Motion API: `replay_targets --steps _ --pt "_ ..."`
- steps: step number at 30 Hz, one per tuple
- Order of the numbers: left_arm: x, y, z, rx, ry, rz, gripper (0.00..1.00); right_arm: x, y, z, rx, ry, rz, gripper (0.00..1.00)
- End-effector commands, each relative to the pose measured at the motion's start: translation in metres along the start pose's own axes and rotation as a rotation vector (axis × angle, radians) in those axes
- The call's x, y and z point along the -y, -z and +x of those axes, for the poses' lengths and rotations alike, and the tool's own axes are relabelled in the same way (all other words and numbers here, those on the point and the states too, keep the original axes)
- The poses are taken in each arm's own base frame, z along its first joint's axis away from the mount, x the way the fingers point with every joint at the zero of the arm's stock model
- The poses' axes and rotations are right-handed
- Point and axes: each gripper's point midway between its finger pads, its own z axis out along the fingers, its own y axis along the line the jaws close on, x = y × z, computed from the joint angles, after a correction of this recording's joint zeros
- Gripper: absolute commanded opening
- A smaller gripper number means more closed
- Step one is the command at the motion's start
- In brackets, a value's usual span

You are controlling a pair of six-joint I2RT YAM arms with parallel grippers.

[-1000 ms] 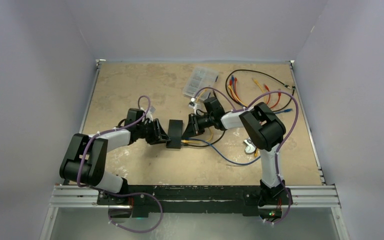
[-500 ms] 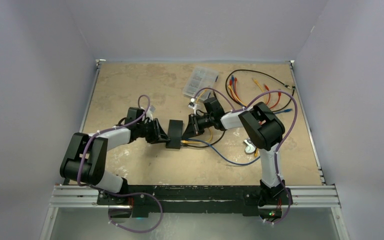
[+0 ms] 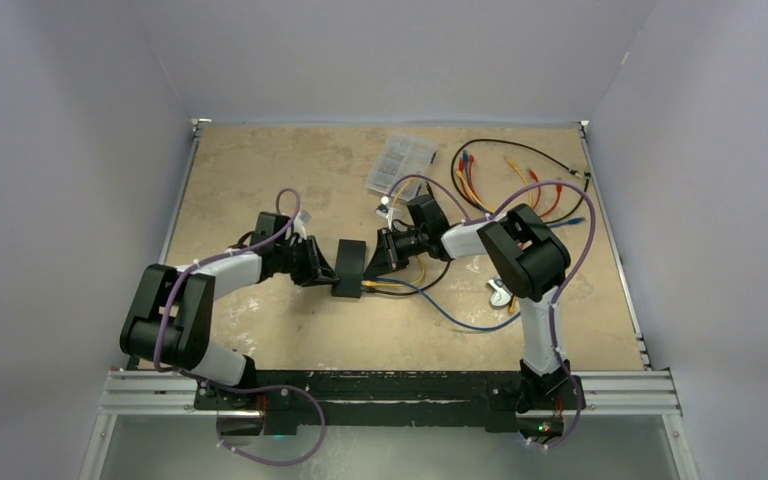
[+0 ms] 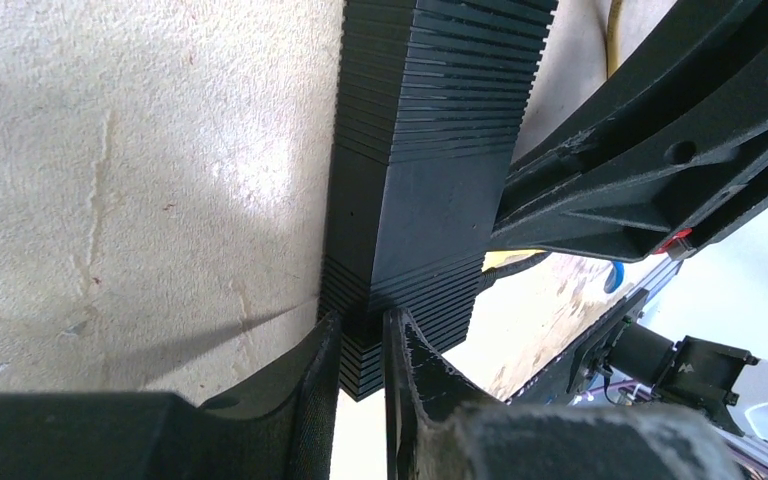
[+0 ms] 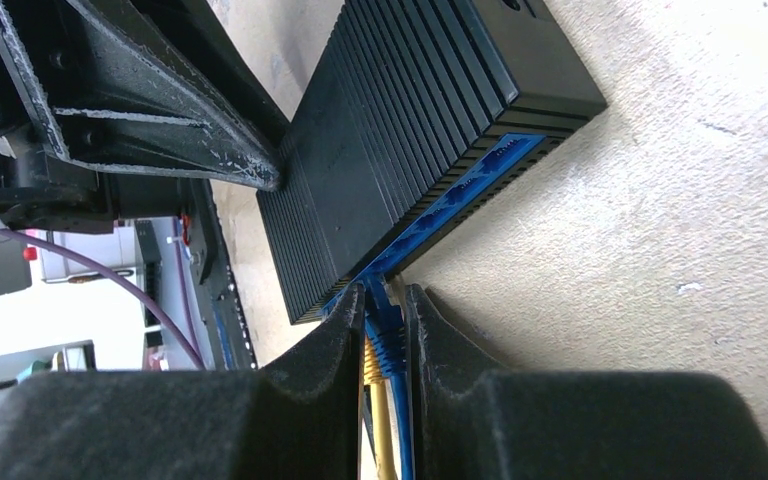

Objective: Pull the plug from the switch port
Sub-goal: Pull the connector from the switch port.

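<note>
1. Broadly, the table (image 3: 260, 170) is a tan board. The switch (image 3: 349, 268) sits near its middle, between the two arms.
2. The switch is a flat black ribbed box lying on its broad face, with its blue port strip (image 5: 460, 190) facing the right arm. It looks rigid and light, so I judge it would slide or tip if it were not held.
3. The left gripper (image 4: 363, 345) has its jaws drawn narrow, pinching the ribbed end of the switch. That hard casing is a sound place to brace.
4. The right gripper (image 5: 385, 305) has its jaws close together around the plug (image 5: 388, 335), right where it meets the port strip.
5. The plug is small, blue and hard plastic, seated in the port at one end of the strip. Its latch tab is probably brittle, so it is better to hold the plug body than its soft cable, and to pull straight out. A yellow cable (image 5: 378, 430) runs beside it.
6. No brand or lettering can be read. A mark on the top of the switch is cut off in the right wrist view.
</note>
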Motion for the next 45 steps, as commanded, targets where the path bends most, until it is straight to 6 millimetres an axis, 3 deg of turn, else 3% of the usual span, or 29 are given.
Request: replay_targets --steps 1,13,27,31,38,42,43,45 --pt "-0.075 -0.003 0.018 -0.025 0.013 -0.317 0.13 0.037 0.009 0.044 -0.100 -0.094 0.151 0.00" --pt "-0.079 -0.004 0.019 -0.036 0.014 -0.337 0.10 0.048 0.023 0.041 -0.088 -0.092 0.191 0.00" --pt "-0.082 -0.005 0.019 -0.041 0.013 -0.348 0.08 0.068 0.037 0.055 -0.080 -0.155 0.226 0.00" --pt "-0.080 -0.005 0.018 -0.037 0.011 -0.341 0.08 0.064 0.046 0.040 -0.053 -0.131 0.246 0.00" --pt "-0.077 -0.005 0.019 -0.038 0.011 -0.326 0.08 0.042 0.070 -0.009 0.051 -0.040 0.342 0.00" --pt "-0.078 -0.006 0.018 -0.039 0.007 -0.322 0.08 0.041 0.093 -0.039 0.150 0.025 0.494 0.00" --pt "-0.078 -0.007 0.019 -0.041 0.006 -0.323 0.08 0.040 0.098 -0.043 0.166 0.035 0.525 0.04" --pt "-0.078 -0.008 0.019 -0.044 0.007 -0.322 0.08 0.037 0.107 -0.048 0.181 0.053 0.576 0.23"
